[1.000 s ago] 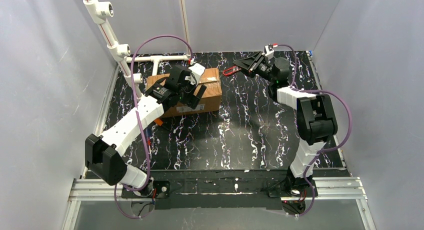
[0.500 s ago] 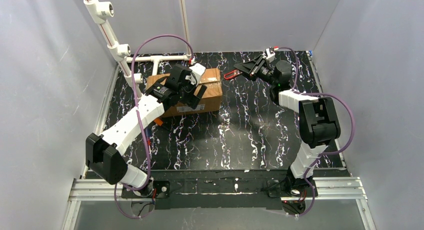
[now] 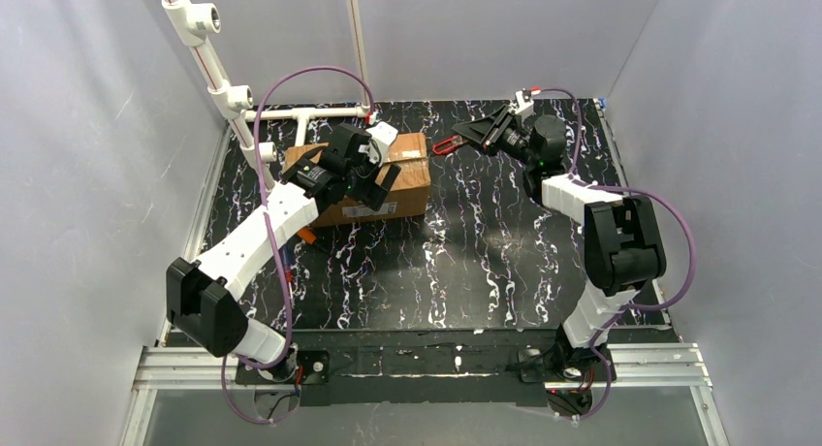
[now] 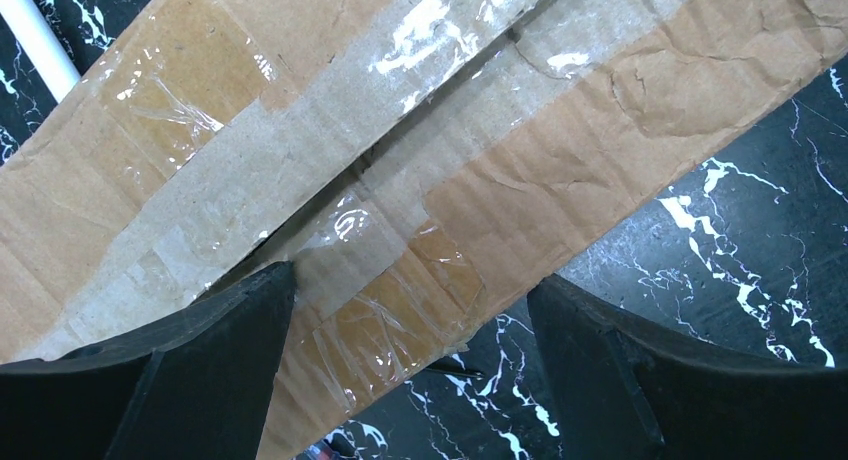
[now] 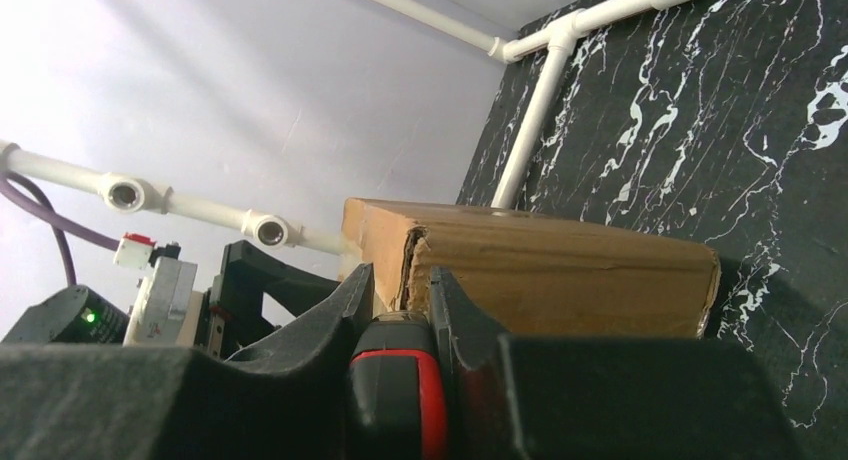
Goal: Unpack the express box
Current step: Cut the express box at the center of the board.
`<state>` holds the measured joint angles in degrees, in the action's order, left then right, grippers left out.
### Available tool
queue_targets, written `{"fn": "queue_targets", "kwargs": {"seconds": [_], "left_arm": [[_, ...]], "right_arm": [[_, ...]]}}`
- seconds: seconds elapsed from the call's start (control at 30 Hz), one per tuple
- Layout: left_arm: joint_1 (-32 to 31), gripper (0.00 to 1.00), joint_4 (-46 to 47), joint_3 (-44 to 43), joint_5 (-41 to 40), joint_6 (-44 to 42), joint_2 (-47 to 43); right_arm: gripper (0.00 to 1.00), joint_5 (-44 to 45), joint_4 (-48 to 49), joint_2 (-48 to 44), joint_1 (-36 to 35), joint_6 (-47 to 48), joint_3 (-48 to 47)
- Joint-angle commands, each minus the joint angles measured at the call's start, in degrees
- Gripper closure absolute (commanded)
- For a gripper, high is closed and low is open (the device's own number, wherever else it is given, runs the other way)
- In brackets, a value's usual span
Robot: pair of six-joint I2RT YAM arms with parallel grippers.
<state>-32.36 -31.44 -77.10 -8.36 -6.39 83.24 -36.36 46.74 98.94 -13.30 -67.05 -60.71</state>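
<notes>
- Black counter [image 3: 485,262] veined with white, with grey walls [image 3: 465,29] on three sides.
- White pipe frame [image 3: 308,113] at the far left corner, climbing the left wall.
- Red-and-black tool [image 3: 445,142] near the far edge.
- Small orange thing [image 3: 305,236], partly hidden, on the counter's left side.

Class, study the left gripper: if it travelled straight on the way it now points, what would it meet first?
The box: the left gripper, open, points down at its taped top, close to the seam. How far above the cardboard it hangs is unclear.
</notes>
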Motion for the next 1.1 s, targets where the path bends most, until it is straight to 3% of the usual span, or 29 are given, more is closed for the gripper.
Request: {"fn": "queue_targets", "kwargs": {"seconds": [0.0, 0.13, 0.2, 0.27, 0.37, 0.4, 0.5, 0.53, 0.6, 0.63, 0.77, 0.9, 1.0, 1.07], "left_arm": [[1.5, 0.15, -4.1, -1.7, -0.9, 3.3, 2.6], [1.7, 0.14, -3.2, -1.3, -0.6, 3.3, 2.8], [1.8, 0.14, -3.7, -2.1, -0.2, 3.4, 3.6], [1.9, 0.14, -4.8, -3.2, -0.1, 4.0, 4.3], [1.9, 0.14, -4.3, -3.0, 0.3, 4.0, 4.2], [1.9, 0.14, -4.0, -2.9, 0.8, 4.2, 4.3], [1.9, 0.13, -5.3, -4.7, 2.2, 5.1, 4.9], [1.9, 0.13, -6.0, -5.4, 2.1, 5.2, 5.1], [1.9, 0.13, -6.1, -5.7, 2.0, 5.2, 5.2], [1.9, 0.12, -5.7, -5.7, 1.7, 5.4, 5.5], [1.9, 0.12, -6.6, -7.4, 0.9, 5.9, 7.1], [1.9, 0.12, -6.7, -7.8, -0.4, 6.0, 7.4], [1.9, 0.12, -6.9, -8.5, 0.6, 6.8, 7.9], [1.9, 0.12, -7.1, -8.4, 0.6, 7.8, 7.6]], "right_arm": [[0.99, -7.6, 5.4, -0.2, 0.8, -1.6, 5.4], [0.99, -4.5, -7.6, -3.4, 0.8, 7.5, 1.1], [0.99, -5.9, -4.0, -0.6, -1.3, 4.1, -0.6], [0.99, -7.6, 2.6, -3.0, 0.5, -1.2, 5.5], [0.99, -3.8, -13.9, -8.0, 0.8, 11.7, 3.0], [0.99, -3.5, -14.5, -6.3, -0.3, 12.3, 1.6], [0.99, -7.6, 2.5, -2.5, -1.3, -1.0, 7.0], [0.99, -7.9, -1.0, -4.5, -1.0, -0.1, 8.1], [0.99, -3.6, -19.0, -9.8, -0.9, 15.4, 5.2], [0.99, -3.1, -20.0, -9.9, -1.1, 16.3, 3.9], [0.99, -9.2, -1.0, -5.1, -0.9, 1.0, 8.1], [0.99, -5.2, -19.4, -9.5, -1.0, 14.7, 5.4], [0.99, -8.9, -11.6, -6.3, -0.5, 8.4, 5.3], [0.99, -8.5, -14.4, -8.2, -0.4, 8.9, 4.5]]}}
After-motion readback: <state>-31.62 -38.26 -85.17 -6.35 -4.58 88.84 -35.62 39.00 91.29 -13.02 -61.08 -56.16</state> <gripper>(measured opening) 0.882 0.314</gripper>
